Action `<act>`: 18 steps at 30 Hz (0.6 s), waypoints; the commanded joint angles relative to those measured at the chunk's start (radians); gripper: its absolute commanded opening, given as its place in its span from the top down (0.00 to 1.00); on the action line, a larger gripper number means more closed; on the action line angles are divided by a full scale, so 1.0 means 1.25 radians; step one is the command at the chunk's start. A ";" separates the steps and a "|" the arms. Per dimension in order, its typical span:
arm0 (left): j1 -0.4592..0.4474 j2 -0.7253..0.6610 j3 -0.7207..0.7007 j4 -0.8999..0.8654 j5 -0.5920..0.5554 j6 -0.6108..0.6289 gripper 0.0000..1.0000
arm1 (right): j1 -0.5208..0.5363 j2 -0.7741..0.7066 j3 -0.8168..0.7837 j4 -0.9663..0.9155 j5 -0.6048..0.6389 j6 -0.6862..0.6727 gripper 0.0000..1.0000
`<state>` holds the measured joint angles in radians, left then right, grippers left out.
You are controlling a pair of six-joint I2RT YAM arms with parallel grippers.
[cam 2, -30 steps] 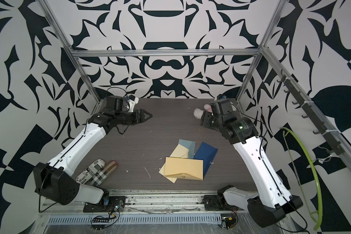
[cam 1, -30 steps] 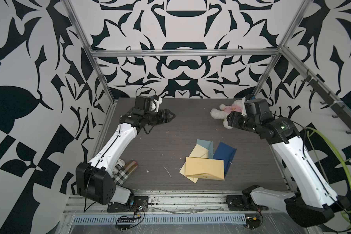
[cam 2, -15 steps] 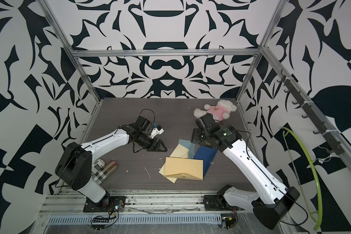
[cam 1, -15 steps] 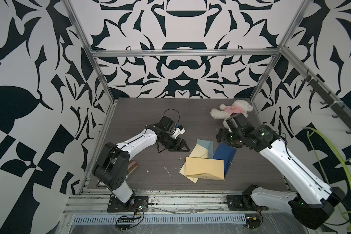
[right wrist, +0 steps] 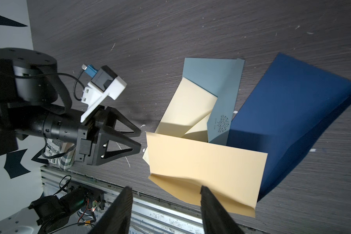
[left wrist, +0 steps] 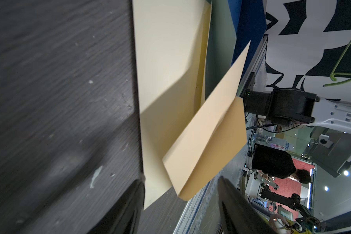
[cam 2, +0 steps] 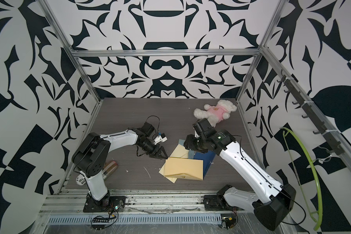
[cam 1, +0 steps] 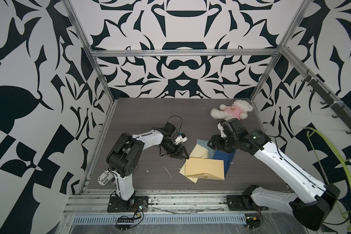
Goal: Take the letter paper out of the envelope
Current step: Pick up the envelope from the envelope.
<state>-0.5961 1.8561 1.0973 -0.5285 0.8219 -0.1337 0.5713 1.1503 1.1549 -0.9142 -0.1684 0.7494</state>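
A pile of envelopes lies in the middle of the table. A tan envelope is on top, over a dark blue envelope and a grey-blue envelope. A folded cream letter paper lies against the grey-blue envelope, partly under its flap. My left gripper is low and open, its tips just left of the tan envelope's corner, holding nothing. My right gripper hovers open over the pile's back edge, empty.
A white plush bear in a pink shirt lies at the back right, behind my right wrist. A checked can and a printed tube lie at the front left by the left arm's base. A metal rail runs along the front edge.
Both arms have swung from the back of the table down to the envelope pile. Both pairs of jaws have narrowed a little but stay open.
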 commanded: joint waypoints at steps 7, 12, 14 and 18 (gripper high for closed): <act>-0.012 0.043 0.006 0.039 0.082 0.035 0.49 | 0.002 -0.028 -0.023 0.023 -0.020 0.011 0.47; -0.014 0.057 0.001 0.056 0.069 0.039 0.51 | 0.002 -0.023 -0.021 0.025 -0.020 0.025 0.49; -0.014 0.063 -0.002 0.068 0.072 0.037 0.53 | 0.002 -0.022 -0.018 0.029 -0.022 0.029 0.50; -0.016 0.071 -0.004 0.087 0.084 0.030 0.59 | 0.003 -0.017 -0.022 0.031 -0.026 0.028 0.51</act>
<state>-0.6117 1.9297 1.0973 -0.4450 0.8993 -0.1062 0.5713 1.1332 1.1240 -0.8955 -0.1944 0.7757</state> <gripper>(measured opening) 0.419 0.490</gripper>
